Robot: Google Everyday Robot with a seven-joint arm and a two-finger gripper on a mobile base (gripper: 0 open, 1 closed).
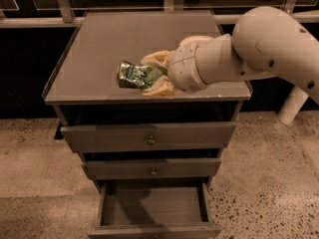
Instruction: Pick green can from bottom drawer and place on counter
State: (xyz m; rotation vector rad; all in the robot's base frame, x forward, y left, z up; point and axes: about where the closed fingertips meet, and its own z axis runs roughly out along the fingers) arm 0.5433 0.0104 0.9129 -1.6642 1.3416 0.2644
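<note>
The green can (134,75) lies on its side between the cream fingers (155,59) of my gripper (149,75), which is shut on it. The can is over the front middle of the counter (99,44), just at or slightly above its surface; I cannot tell whether it touches. My white arm reaches in from the right. The bottom drawer (152,207) stands pulled open below and holds nothing that I can see.
Two upper grey drawers (147,136) with small brass knobs are slightly ajar. A light grey railing and glass panels run behind the cabinet. The floor is speckled terrazzo. The cream bowl is hidden behind my arm.
</note>
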